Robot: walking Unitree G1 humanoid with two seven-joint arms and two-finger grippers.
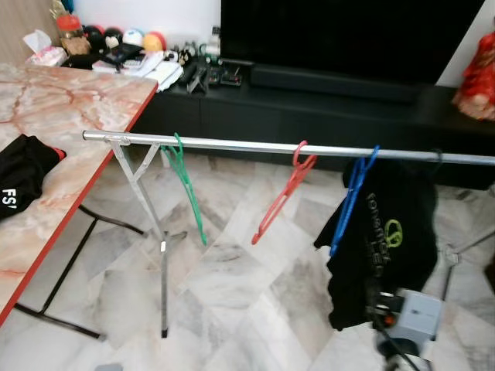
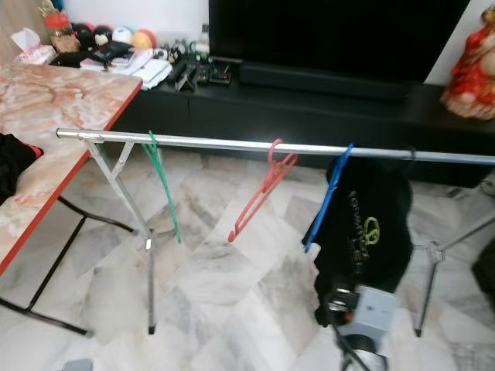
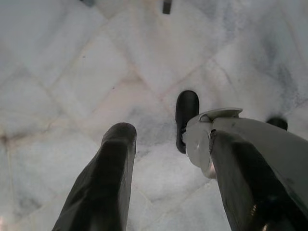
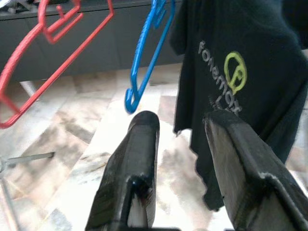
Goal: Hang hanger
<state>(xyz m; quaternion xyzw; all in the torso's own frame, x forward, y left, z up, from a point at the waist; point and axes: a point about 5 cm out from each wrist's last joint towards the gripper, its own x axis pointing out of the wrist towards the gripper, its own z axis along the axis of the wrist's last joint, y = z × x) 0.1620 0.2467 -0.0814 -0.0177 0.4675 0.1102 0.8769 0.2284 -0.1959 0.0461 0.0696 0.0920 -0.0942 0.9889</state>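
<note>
the blue hanger [image 1: 352, 202] is hooked on the rail [image 1: 232, 144], touching the black shirt [image 1: 387, 247]. right gripper [image 4: 180, 126] jaws are apart below it; a careless reach could unhook it. left gripper [image 3: 159, 144] jaws are apart over the floor [image 3: 72, 72].

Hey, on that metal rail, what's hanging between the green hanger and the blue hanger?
One red hanger hangs from the rail between the green hanger and the blue hanger, seen in the left eye view.
</note>
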